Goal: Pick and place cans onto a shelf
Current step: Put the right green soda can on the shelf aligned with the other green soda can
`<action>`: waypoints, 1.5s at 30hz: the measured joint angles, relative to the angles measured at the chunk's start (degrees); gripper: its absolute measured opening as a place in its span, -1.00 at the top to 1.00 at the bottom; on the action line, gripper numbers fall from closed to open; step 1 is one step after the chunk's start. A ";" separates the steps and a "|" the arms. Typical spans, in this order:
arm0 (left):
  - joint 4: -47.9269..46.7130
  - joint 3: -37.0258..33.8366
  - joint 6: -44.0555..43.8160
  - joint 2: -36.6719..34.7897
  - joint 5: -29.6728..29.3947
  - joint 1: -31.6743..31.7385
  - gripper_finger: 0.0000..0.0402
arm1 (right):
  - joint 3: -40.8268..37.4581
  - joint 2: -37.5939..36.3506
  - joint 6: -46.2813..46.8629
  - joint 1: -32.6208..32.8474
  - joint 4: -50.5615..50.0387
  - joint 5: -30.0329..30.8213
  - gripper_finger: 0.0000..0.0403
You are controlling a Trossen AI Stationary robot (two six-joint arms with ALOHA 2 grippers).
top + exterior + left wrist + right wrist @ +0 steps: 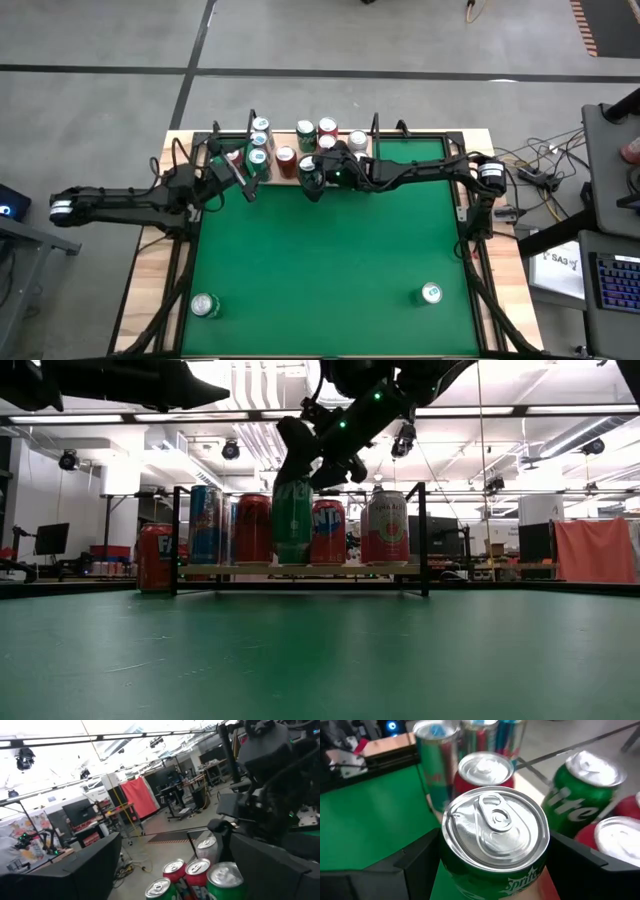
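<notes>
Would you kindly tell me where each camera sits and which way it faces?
High view: above, facing straight down on the table; both arms show.
Low view: at table height, facing the shelf; right gripper descends.
Left wrist view: on the left arm, over can tops into the room; own fingers show.
Right wrist view: looks down on the gripped green can.
Low and right wrist views share that can.

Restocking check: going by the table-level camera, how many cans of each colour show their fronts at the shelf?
Red cans: 3
Blue can: 1
Green can: 1, held by the right gripper
Silver-white can: 1
Total: 6; any cans behind are hidden. The left gripper waits open at the shelf's end.
</notes>
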 joint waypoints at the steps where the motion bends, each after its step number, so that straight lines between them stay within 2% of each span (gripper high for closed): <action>1: 0.05 0.01 0.20 0.15 0.00 0.13 -0.77 | 0.00 0.36 0.03 -0.01 0.00 -0.27 -0.45; 21: 0.30 0.02 1.71 0.58 -0.46 0.36 -0.77 | 0.00 2.27 1.64 -1.09 0.20 -0.27 -0.46; 29: 0.29 0.02 1.73 0.58 -0.46 0.36 -0.77 | 0.00 2.27 1.65 -1.09 0.14 1.20 -0.54; 45: 0.25 0.02 2.32 0.58 -0.46 0.36 -0.77 | 0.00 2.27 1.70 -1.09 0.15 1.24 -0.56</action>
